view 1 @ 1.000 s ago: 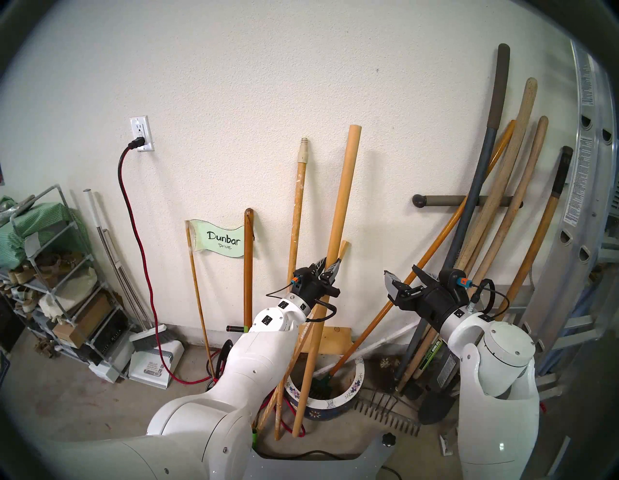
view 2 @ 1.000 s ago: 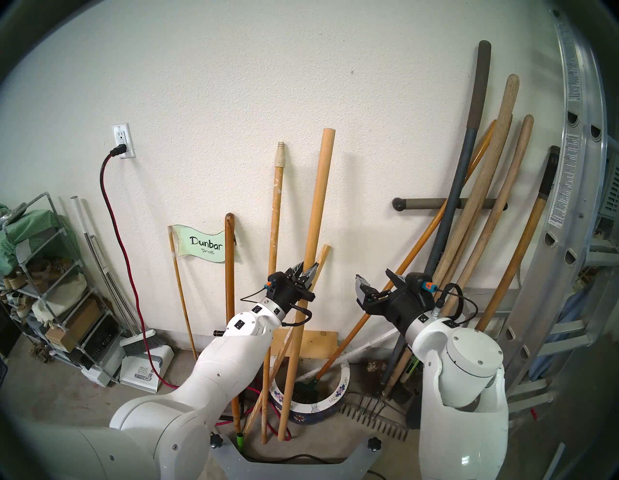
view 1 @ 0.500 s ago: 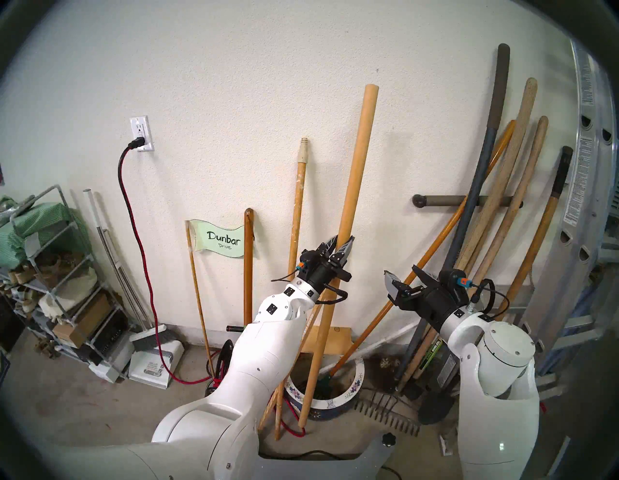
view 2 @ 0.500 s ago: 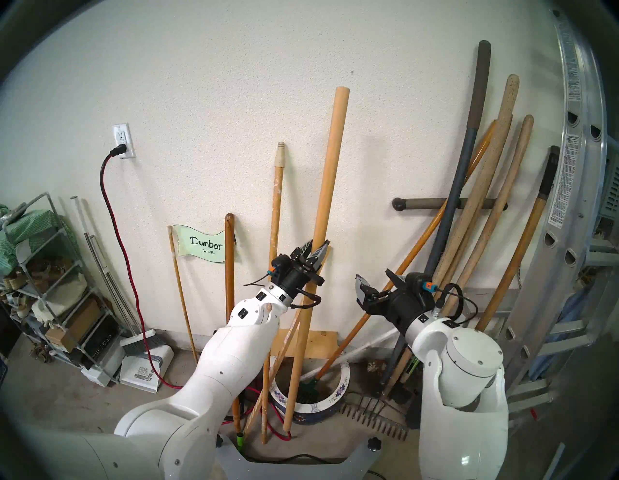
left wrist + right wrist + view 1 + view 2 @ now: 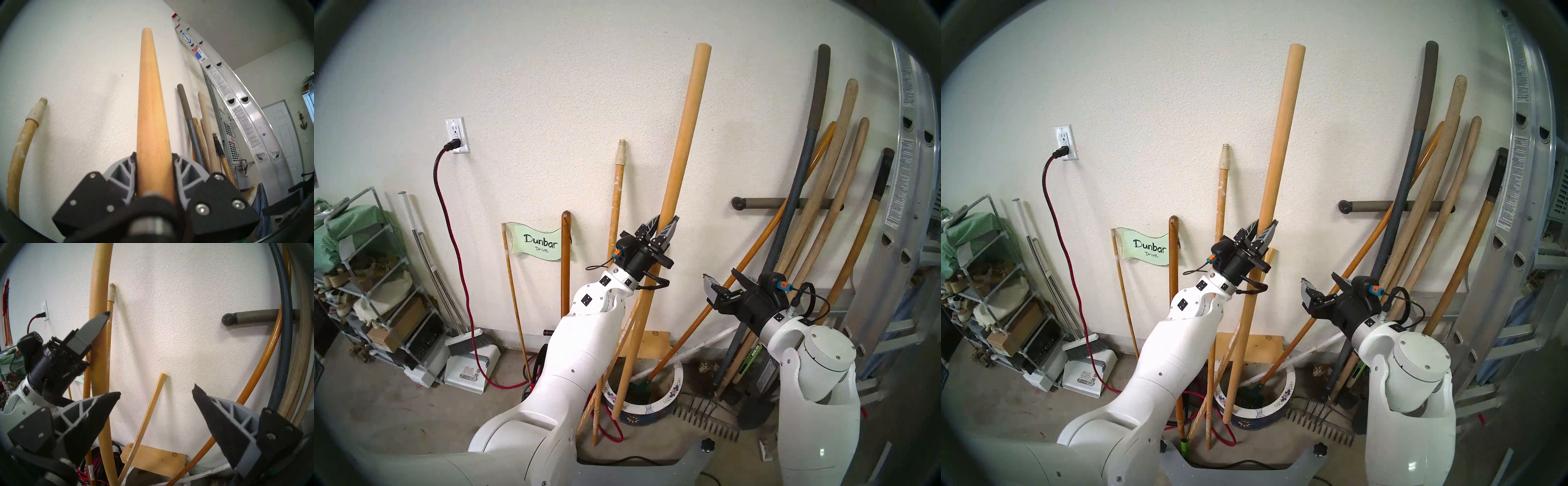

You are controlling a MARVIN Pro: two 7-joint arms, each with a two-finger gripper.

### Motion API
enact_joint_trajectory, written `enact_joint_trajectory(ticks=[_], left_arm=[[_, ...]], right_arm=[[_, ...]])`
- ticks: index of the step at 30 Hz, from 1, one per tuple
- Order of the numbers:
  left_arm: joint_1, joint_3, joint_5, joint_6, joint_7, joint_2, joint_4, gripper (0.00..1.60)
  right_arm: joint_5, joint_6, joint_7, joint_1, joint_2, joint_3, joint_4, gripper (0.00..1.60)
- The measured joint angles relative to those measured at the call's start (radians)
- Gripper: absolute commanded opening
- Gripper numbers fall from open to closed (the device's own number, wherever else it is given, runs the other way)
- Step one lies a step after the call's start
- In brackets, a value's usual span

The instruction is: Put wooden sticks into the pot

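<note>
Now the left hand [image 5: 663, 226] grips the round dowel [image 5: 682, 135], held clear of the floor.

Its lower end hangs at the near rim of the pot [image 5: 677, 383], in front of the pot. The speckled pole [image 5: 617, 203] and thin slat [image 5: 153, 405] lean on the wall. The right hand [image 5: 723, 281] is spread wide, holding nothing.

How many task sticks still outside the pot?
3. The dowel is lifted in the left gripper, its lower end by the pot rim. The speckled pole and slat lean on the wall.
</note>
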Motion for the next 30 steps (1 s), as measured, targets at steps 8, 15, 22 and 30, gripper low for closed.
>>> enact_joint_trajectory(ticks=[8,15,22,30], left_arm=[[0.008,0.016,-0.021,0.014,-0.025,-0.008,-0.094,0.0],[0.021,0.04,-0.041,0.049,-0.037,-0.014,-0.194,0.0],[0.058,0.06,-0.054,0.125,-0.027,0.001,-0.29,0.0],[0.115,0.086,-0.068,0.242,0.016,0.037,-0.398,0.0]], right_arm=[[0.0,0.0,0.0,0.0,0.0,0.0,0.0,1.6],[0.0,0.0,0.0,0.0,0.0,0.0,0.0,1.6],[0.0,0.0,0.0,0.0,0.0,0.0,0.0,1.6],[0.0,0.0,0.0,0.0,0.0,0.0,0.0,1.6]])
